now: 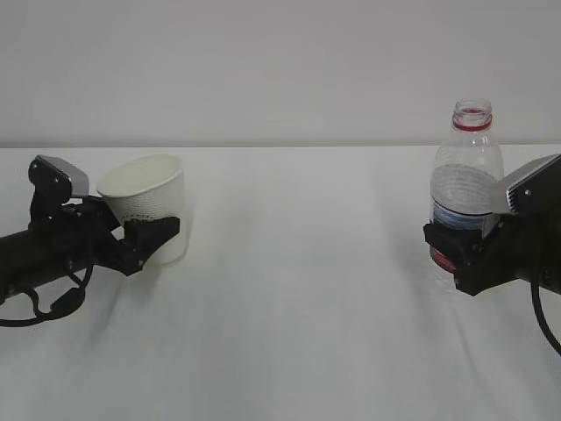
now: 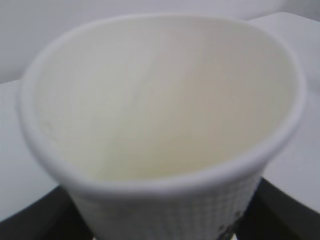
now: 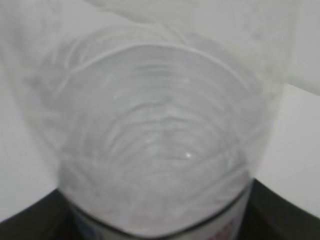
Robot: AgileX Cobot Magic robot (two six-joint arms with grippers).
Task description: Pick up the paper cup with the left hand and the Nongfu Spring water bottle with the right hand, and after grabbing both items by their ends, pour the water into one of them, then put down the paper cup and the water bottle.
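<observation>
My left gripper point(image 1: 158, 233) is shut on the lower body of the white paper cup point(image 1: 151, 203). The cup leans with its mouth up and to the left. In the left wrist view the paper cup point(image 2: 160, 105) fills the frame, cream inside, and I see no liquid in it. Black fingers point(image 2: 280, 210) flank its base. My right gripper point(image 1: 451, 247) is shut on the Nongfu Spring water bottle point(image 1: 467, 167) at its label. It stands upright, uncapped, with a red neck ring. The bottle point(image 3: 155, 145) is a blurred ribbed body up close. I cannot make out the water level.
A white table point(image 1: 298, 316) runs across the exterior view to a pale wall point(image 1: 263, 61) behind. A wide stretch of bare tabletop lies between the cup and the bottle. Black cables hang from both arms near the frame's edges.
</observation>
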